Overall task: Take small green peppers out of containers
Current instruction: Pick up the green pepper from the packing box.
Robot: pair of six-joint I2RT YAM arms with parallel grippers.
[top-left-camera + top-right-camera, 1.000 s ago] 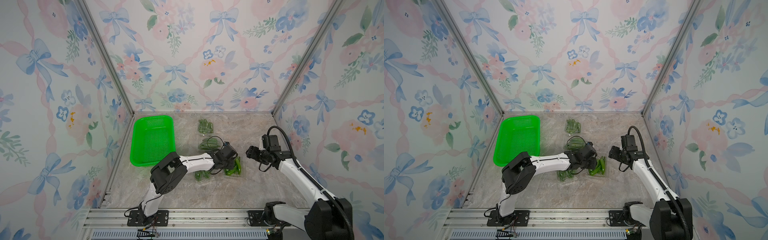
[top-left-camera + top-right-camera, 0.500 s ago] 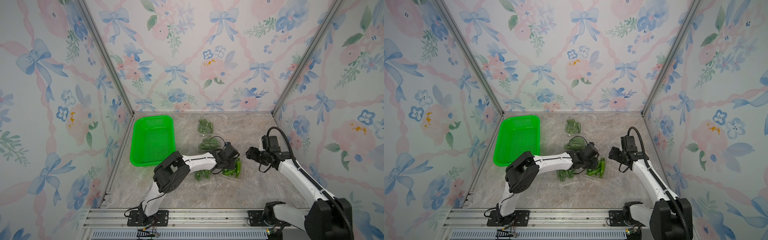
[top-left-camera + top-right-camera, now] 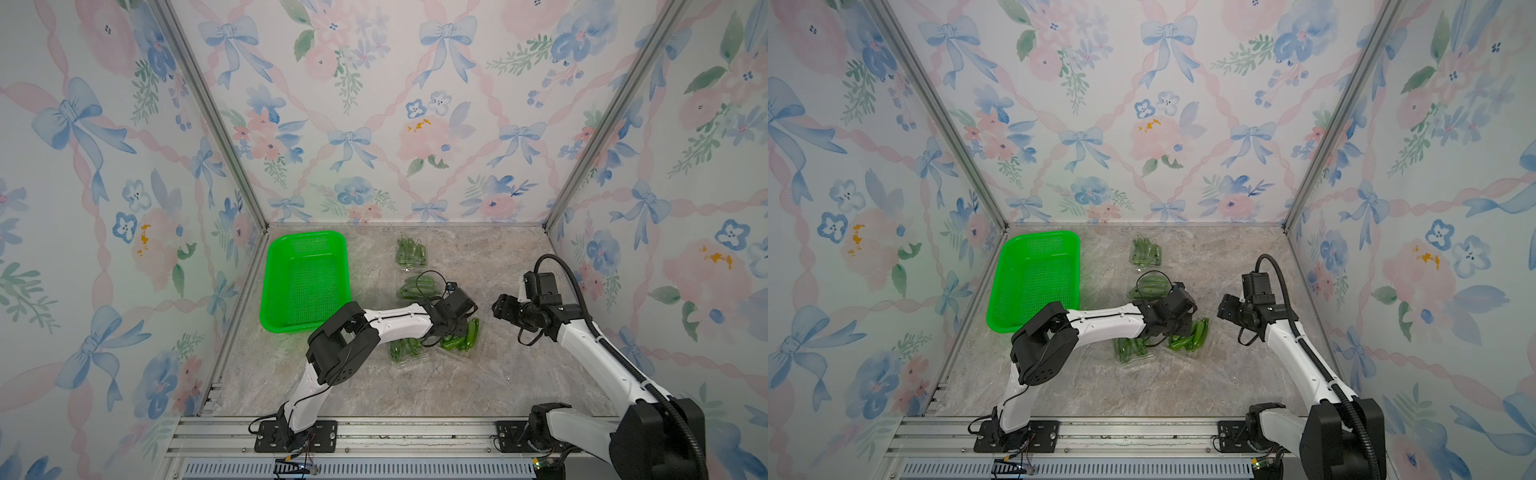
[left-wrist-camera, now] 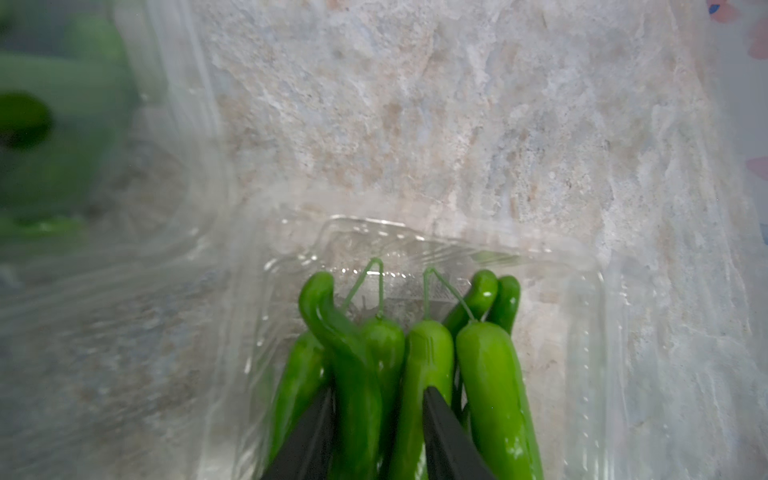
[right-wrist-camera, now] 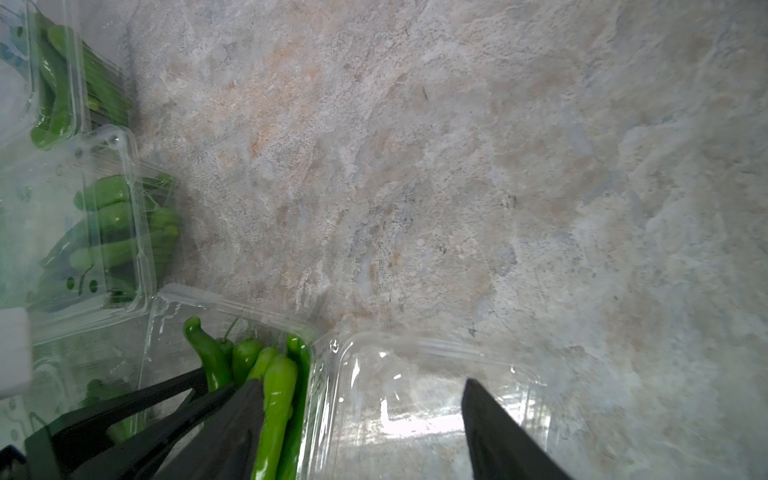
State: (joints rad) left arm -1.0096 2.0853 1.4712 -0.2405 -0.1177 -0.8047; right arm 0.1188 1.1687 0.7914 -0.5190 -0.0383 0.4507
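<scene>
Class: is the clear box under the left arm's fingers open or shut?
Open: the box has its lid flat beside it, peppers uncovered.

Robot lab booth, floral walls (image 3: pixel 374 104)

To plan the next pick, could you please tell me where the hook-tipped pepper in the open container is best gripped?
Grip the hook-tipped pepper across its straight middle, below the bent tip, coming down from above. It lies lengthwise in the open container, packed against neighbouring peppers, so only its top and side seams are free. The left claw straddles it there.
</scene>
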